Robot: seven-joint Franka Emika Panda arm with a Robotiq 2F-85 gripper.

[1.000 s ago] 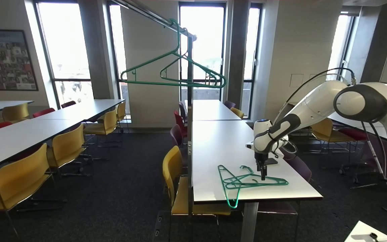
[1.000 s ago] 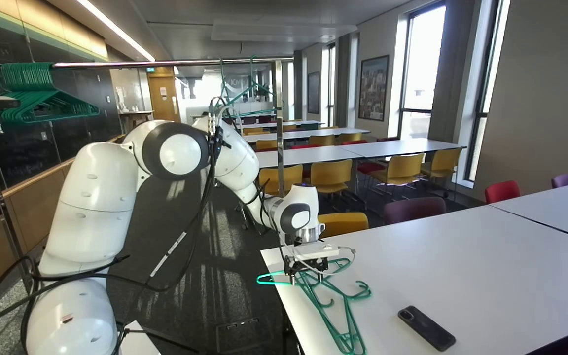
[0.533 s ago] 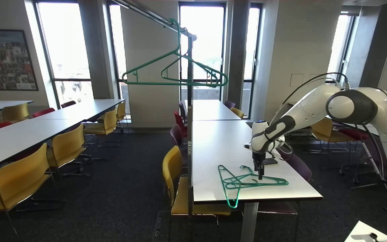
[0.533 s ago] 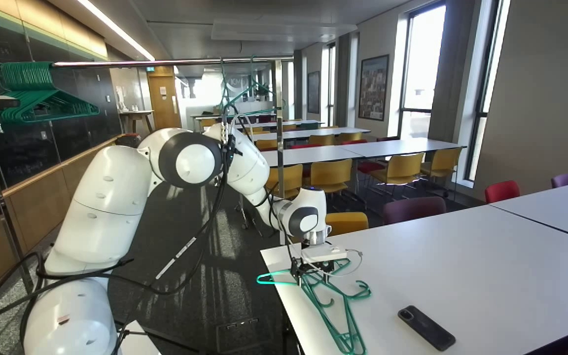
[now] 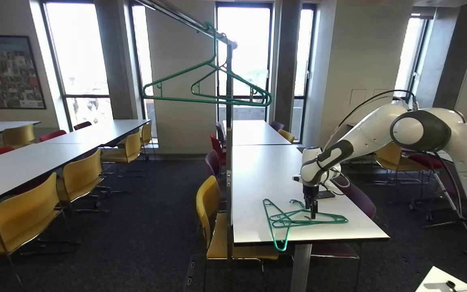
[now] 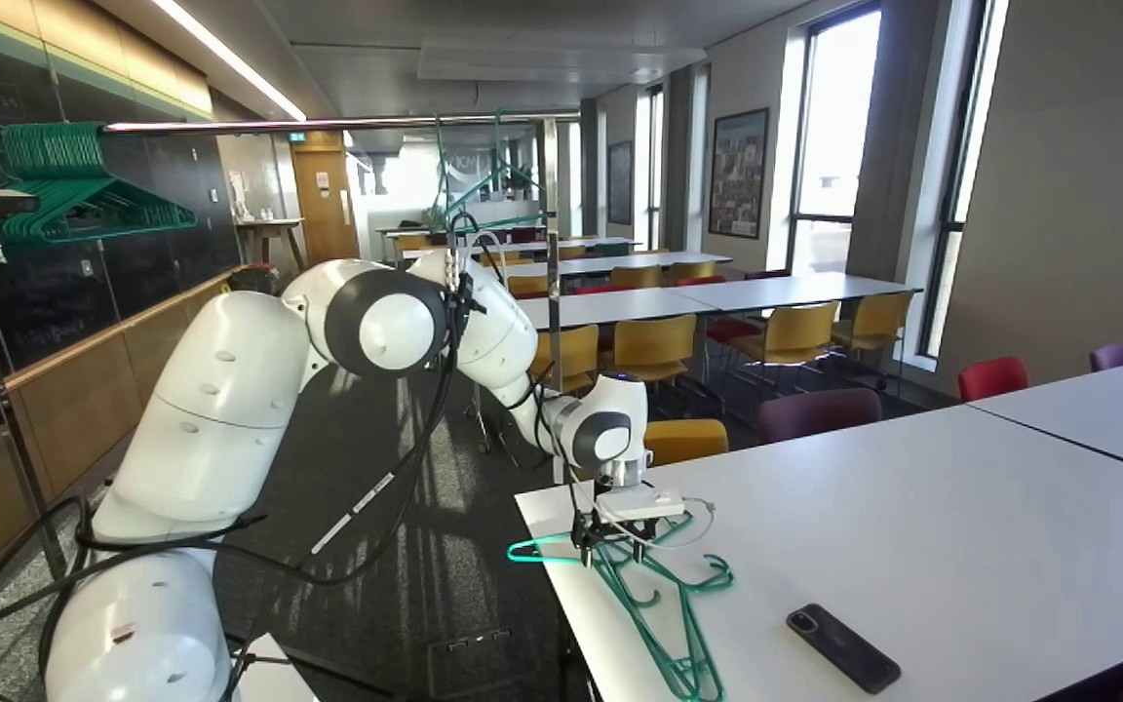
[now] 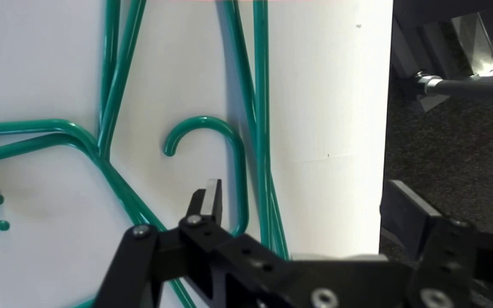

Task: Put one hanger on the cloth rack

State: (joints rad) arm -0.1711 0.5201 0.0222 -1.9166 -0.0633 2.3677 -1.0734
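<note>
Several green hangers lie overlapped on the white table; a hanger bar (image 7: 262, 107) and a curved hook (image 7: 240, 175) show in the wrist view. One hanger end (image 5: 281, 247) sticks out past the table edge. My gripper (image 7: 310, 194) is open and empty above the pile; it also shows in both exterior views (image 5: 313, 215) (image 6: 612, 558). In the wrist view the hook's shank and crossing bars lie between the fingers (image 7: 407, 209), nearer the left one. The cloth rack has a tall pole (image 5: 229, 162) and a top bar (image 6: 328, 124), with hangers (image 5: 185, 101) hanging from it.
A dark phone (image 6: 844, 646) lies on the table (image 6: 864, 517). The table edge (image 7: 385, 128) runs under the right finger. A yellow chair (image 5: 206, 202) stands beside the rack pole. A dense bunch of hangers (image 6: 50, 151) hangs at the rack's far end.
My gripper has shifted slightly left and a little lower in an exterior view, staying open. The arm's elbow has come down. The hanging hangers sway slightly; the pile has not moved.
</note>
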